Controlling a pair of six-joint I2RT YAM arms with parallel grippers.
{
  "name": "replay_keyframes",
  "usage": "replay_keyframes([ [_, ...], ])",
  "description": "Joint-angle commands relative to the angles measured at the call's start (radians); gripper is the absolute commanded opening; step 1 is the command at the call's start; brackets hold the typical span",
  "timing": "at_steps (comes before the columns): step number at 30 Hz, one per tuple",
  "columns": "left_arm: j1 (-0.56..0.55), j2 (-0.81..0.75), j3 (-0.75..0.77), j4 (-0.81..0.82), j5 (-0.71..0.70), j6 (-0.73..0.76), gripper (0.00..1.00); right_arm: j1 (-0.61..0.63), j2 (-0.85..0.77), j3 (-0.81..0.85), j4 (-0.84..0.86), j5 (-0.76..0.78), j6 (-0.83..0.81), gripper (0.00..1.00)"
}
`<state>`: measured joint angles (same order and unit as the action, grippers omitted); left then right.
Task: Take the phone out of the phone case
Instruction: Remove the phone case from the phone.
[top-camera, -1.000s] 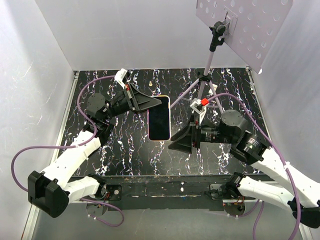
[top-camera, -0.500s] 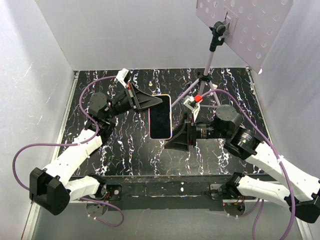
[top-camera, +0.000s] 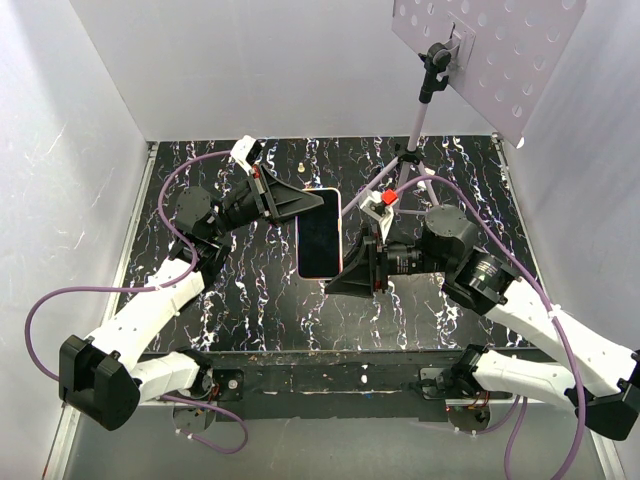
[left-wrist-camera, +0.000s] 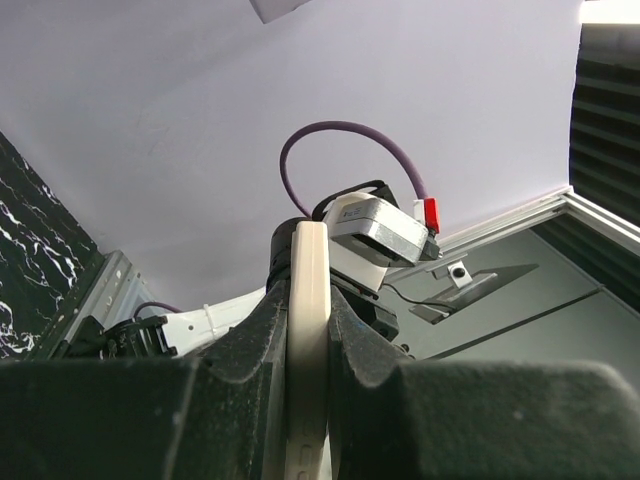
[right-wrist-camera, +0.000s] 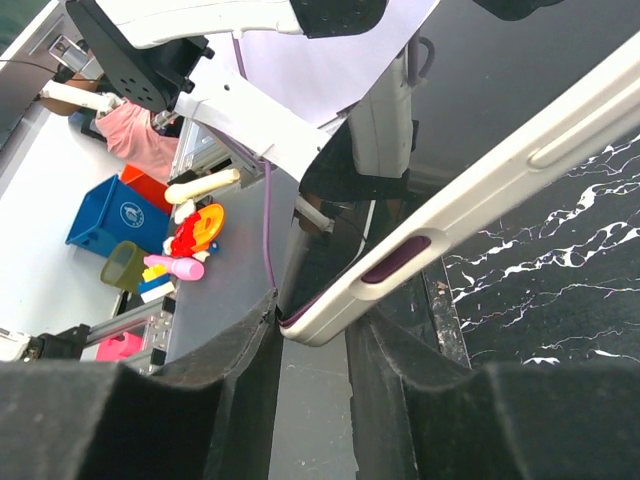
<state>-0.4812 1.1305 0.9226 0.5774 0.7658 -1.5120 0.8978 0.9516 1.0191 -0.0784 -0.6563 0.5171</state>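
Centre of the overhead frame: my left gripper (top-camera: 320, 201) is clamped on the top end of the phone (top-camera: 319, 243) in its cream phone case (left-wrist-camera: 305, 330), over the black marbled desk (top-camera: 250, 300); my right gripper (top-camera: 336, 282) straddles its lower corner, and I cannot tell if it is gripping

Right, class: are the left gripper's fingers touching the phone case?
Touching. The left wrist view shows the phone case with its cream edge pinched between both left fingers, no gap on either side.
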Motion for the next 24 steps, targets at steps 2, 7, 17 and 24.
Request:
replay_keyframes([
  [2,-0.008,-0.041,-0.008,0.071,0.016,-0.048,0.0,-0.007,0.004,0.042,0.063,0.001,-0.023,0.37],
  [7,-0.008,-0.023,0.022,0.076,0.073,-0.05,0.0,-0.008,0.004,0.049,0.045,-0.009,-0.075,0.12],
  [17,-0.017,0.003,0.016,0.151,0.149,-0.161,0.0,0.056,0.067,0.197,-0.167,0.177,-0.422,0.01],
  [24,-0.04,0.023,0.013,0.239,0.139,-0.241,0.0,0.118,0.174,0.349,-0.268,0.476,-0.539,0.01],
])
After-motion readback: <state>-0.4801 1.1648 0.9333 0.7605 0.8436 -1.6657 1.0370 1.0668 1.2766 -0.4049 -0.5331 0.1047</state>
